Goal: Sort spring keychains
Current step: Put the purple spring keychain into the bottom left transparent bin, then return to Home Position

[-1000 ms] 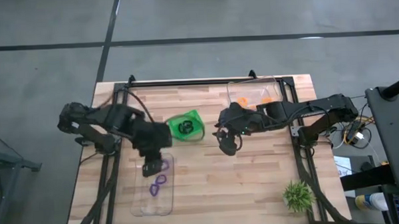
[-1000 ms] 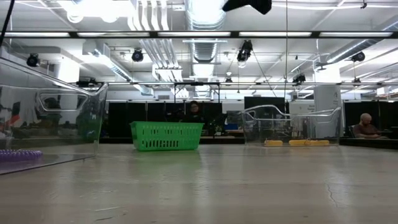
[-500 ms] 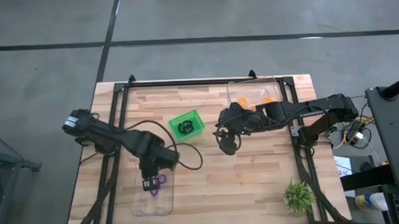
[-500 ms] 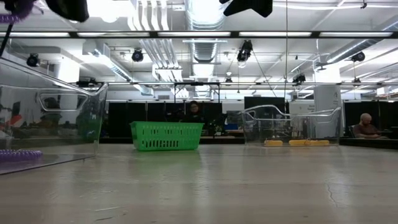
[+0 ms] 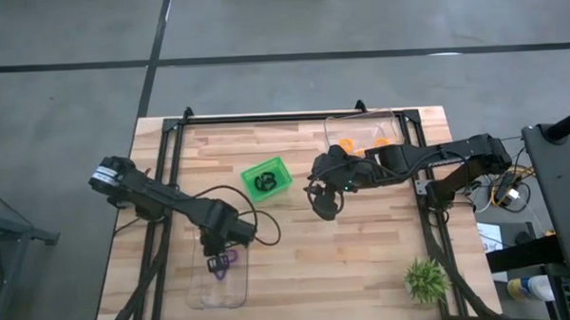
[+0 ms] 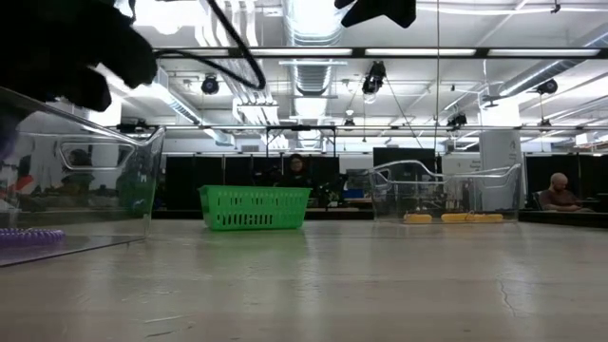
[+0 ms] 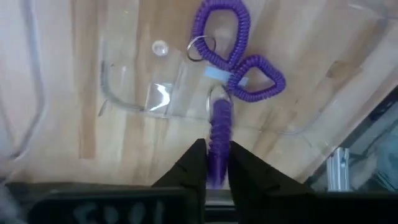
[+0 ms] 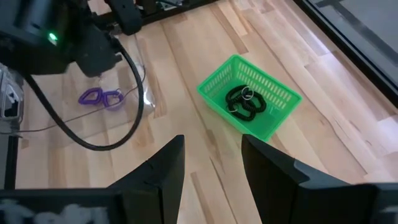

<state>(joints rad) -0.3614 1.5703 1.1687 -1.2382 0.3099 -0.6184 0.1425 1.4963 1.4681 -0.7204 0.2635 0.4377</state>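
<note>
My left gripper (image 5: 216, 261) is over the clear bin (image 5: 202, 294) at the table's near left, shut on a purple spring keychain (image 7: 219, 144). Two more purple keychains (image 7: 238, 57) lie on that bin's floor below it. My right gripper (image 5: 324, 202) hovers open over the middle of the table, right of the green bin (image 5: 278, 167). Black keychains (image 8: 245, 102) lie in the green bin. Orange keychains (image 5: 363, 144) lie in the clear bin (image 5: 360, 120) at the far right. In the low view my left arm (image 6: 66, 47) shows as a dark mass at the upper left. My left gripper pinches one end of a purple keychain's coil (image 7: 217, 163) between its two fingers, coming from above and pointing down. The coil hangs straight below the fingers, toward the two keychains on the bin's floor. Whether its lower end touches them I cannot tell.
A small green spiky plant (image 5: 425, 280) stands at the table's near right corner. The clear bin's walls (image 6: 142, 171) rise around my left gripper. Bare wood (image 5: 317, 263) lies between the bins. People sit in the room beyond the table (image 6: 559, 194).
My left gripper has moved a little toward the table's near edge, over the clear bin, and then lower, carrying the purple keychain. My right arm has kept still.
</note>
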